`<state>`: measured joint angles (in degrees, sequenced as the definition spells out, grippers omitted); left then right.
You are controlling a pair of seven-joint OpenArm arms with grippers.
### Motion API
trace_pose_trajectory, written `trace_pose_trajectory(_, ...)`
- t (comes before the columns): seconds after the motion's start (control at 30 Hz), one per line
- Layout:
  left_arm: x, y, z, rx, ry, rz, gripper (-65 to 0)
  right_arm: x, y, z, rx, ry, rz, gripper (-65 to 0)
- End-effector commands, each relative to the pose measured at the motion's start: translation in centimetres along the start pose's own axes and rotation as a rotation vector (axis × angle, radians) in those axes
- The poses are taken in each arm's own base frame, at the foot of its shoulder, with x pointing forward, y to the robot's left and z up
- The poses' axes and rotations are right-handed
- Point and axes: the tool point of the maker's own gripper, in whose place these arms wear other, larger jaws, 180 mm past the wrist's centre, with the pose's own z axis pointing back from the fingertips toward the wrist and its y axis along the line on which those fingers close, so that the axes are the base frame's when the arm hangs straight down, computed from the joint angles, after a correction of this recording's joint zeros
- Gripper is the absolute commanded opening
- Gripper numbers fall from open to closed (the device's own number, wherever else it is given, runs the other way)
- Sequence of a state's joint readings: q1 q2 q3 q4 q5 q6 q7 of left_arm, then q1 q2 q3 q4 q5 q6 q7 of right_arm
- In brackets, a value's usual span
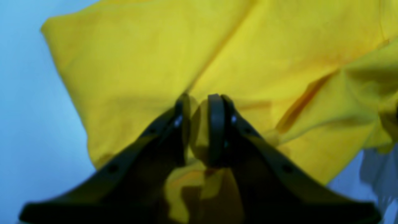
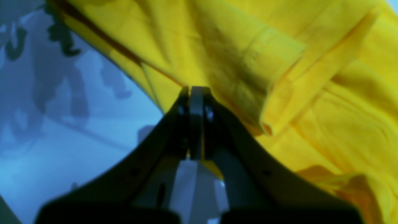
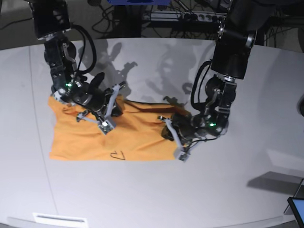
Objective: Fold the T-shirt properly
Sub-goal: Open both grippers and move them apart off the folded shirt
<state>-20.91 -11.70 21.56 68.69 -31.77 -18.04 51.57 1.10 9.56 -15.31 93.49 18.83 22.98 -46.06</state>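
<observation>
Cloth is pinched in both grippers. The big orange-yellow cotton T-shirt [image 3: 102, 137] lies mostly flat on the pale grey round table [image 3: 152, 194], under and between the two arms.

The left gripper [image 1: 199, 107] is clenched on a bunched fold of the shirt. In the left wrist view a lump of yellow cloth sits right between its dark fingers [image 1: 216, 124] and more cloth spreads out ahead of it. It seems to grip a side edge of the shirt so that side can be lifted and laid over.

The right gripper [image 2: 194, 93] has its fingers pressed tight together. A thin sliver of yellow shows between them, so it looks to be grasping a thin edge of the shirt. A rolled sleeve hem [image 2: 279, 93] lies just to the right of this gripper and ahead of it.

A small dark mark [image 3: 117, 155] on the shirt faces up, on the near part of the cloth, away from both grippers.

Each arm holds its own side, likely so the cloth stays even when a fold is made. The fold itself does not look done yet.
</observation>
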Motion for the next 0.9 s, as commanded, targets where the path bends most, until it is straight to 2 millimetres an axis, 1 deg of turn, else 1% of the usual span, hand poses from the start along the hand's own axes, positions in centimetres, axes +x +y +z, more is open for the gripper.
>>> trace_pose_trajectory(0.0, -0.4, 3.2, 1.1, 0.095, 0.047, -0.016, -55.4, 2.0, 0.5, 0.2, 0.014, -0.060, 0.020, -64.4)
trace_pose_trajectory(0.03, -0.4, 3.9, 1.4, 0.107, 0.045, -0.010, -55.4, 2.2, 1.0, 0.2, 0.024, -0.062, 0.028, -64.3)
trace_pose_trajectory(0.1, -0.1, 4.6, 1.8, 0.121, 0.040, -0.013, -55.4, 2.9, 1.9, 0.1, 0.038, -0.080, 0.032, -64.3)
trace_pose_trajectory(0.17, 0.0, 5.3, 2.2, 0.136, 0.040, -0.016, -55.4, 3.6, 2.0, 0.5, 0.037, -0.103, 0.041, -64.1)
trace_pose_trajectory(0.27, -0.1, 5.5, 2.3, 0.140, 0.041, -0.017, -55.4, 4.5, 2.1, 1.1, 0.032, -0.126, 0.059, -64.0)
trace_pose_trajectory(0.33, -0.1, 5.5, 2.3, 0.141, 0.042, -0.018, -55.4, 4.8, 1.7, 1.6, 0.015, -0.113, 0.072, -64.0)
trace_pose_trajectory(0.43, 0.5, 5.5, 2.5, 0.143, 0.026, -0.026, -55.4, 5.6, -0.3, 2.8, -0.043, -0.119, 0.061, -64.0)
trace_pose_trajectory(0.47, 1.2, 5.3, 2.8, 0.142, 0.007, -0.037, -55.4, 5.8, -1.1, 3.2, -0.064, -0.127, 0.054, -64.0)
trace_pose_trajectory(0.53, 2.9, 5.7, 3.8, 0.157, -0.032, -0.065, -55.4, 6.2, -2.5, 4.0, -0.103, -0.146, 0.034, -64.0)
trace_pose_trajectory(0.57, 3.7, 5.6, 4.3, 0.159, -0.052, -0.080, -55.4, 6.2, -3.2, 4.3, -0.120, -0.151, 0.023, -64.0)
trace_pose_trajectory(0.67, 6.1, 5.2, 5.7, 0.165, -0.124, -0.106, -55.3, 5.8, -4.4, 4.8, -0.146, -0.144, 0.016, -64.0)
trace_pose_trajectory(0.73, 7.3, 5.2, 7.0, 0.176, -0.172, -0.097, -54.9, 5.5, -4.8, 4.9, -0.153, -0.128, 0.035, -64.0)
trace_pose_trajectory(0.8, 8.2, 5.0, 8.0, 0.179, -0.194, -0.072, -54.9, 5.4, -4.5, 4.7, -0.145, -0.122, 0.048, -64.6)
trace_pose_trajectory(0.87, 8.9, 5.5, 9.3, 0.194, -0.217, -0.035, -54.8, 5.5, -4.4, 4.7, -0.143, -0.125, 0.050, -64.7)
